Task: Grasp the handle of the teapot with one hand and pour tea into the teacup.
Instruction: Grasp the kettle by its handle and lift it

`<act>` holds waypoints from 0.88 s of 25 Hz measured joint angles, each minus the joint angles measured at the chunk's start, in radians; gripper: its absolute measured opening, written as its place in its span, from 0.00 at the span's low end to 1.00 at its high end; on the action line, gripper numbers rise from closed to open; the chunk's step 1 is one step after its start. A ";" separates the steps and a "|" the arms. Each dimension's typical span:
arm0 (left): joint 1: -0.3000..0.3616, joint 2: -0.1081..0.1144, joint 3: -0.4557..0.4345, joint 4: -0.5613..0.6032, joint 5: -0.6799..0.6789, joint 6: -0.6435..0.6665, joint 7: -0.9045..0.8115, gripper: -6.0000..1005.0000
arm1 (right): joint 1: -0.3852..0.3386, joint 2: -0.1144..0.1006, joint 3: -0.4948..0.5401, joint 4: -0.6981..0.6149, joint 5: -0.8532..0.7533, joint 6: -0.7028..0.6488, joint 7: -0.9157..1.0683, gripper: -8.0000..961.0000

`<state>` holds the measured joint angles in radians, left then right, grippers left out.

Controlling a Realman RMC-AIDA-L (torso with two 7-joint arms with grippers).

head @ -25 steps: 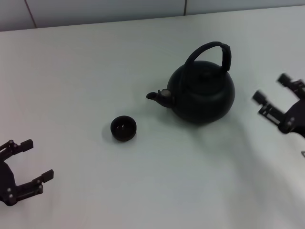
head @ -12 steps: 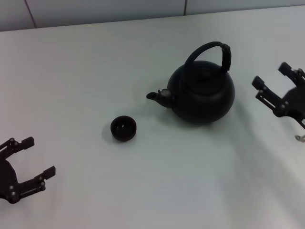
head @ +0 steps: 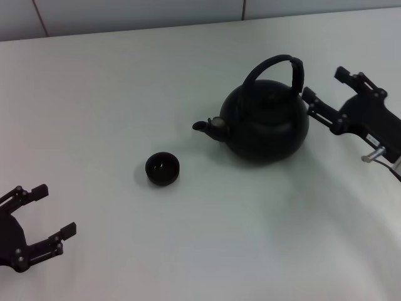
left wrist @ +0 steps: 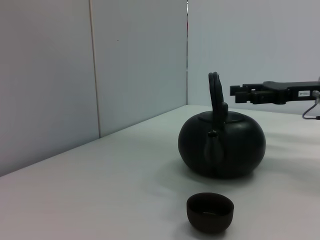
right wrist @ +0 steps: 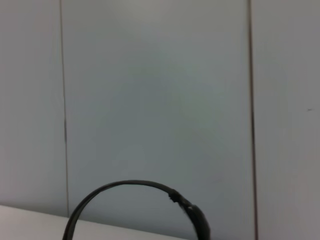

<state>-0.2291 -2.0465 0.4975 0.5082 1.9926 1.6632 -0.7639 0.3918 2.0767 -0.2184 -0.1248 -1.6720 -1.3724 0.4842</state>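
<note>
The black round teapot (head: pixel 266 122) stands on the white table, spout pointing toward the robot's left. Its arched black handle (head: pixel 279 68) loops upright over the lid; its top also shows in the right wrist view (right wrist: pixel 130 192). The small dark teacup (head: pixel 162 169) sits apart from the spout, nearer the robot. In the left wrist view the teacup (left wrist: pixel 210 212) lies before the teapot (left wrist: pixel 222 146). My right gripper (head: pixel 326 84) is open, just right of the handle at its height, not touching it. My left gripper (head: pixel 51 209) is open and empty at the near left.
The white table (head: pixel 125 88) runs back to a pale panelled wall (head: pixel 125 12). The right arm's body (head: pixel 369 119) stretches off toward the right edge of the head view.
My right gripper has moved leftward, from well right of the teapot to right beside the handle. The left gripper has drifted slightly toward the near edge. Teapot and teacup are still.
</note>
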 joint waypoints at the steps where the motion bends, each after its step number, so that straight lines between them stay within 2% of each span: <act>1: 0.001 0.000 -0.001 0.000 0.000 0.000 0.000 0.86 | 0.006 0.000 -0.003 0.000 0.000 0.009 0.000 0.84; 12: 0.010 -0.002 -0.018 -0.001 0.000 0.006 0.002 0.86 | 0.064 -0.001 -0.006 0.000 0.000 0.088 0.003 0.83; 22: 0.013 -0.003 -0.043 -0.001 -0.003 0.023 0.003 0.86 | 0.083 0.000 -0.006 0.001 0.000 0.101 0.003 0.80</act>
<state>-0.2161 -2.0494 0.4542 0.5077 1.9900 1.6865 -0.7608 0.4753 2.0771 -0.2239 -0.1234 -1.6722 -1.2712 0.4870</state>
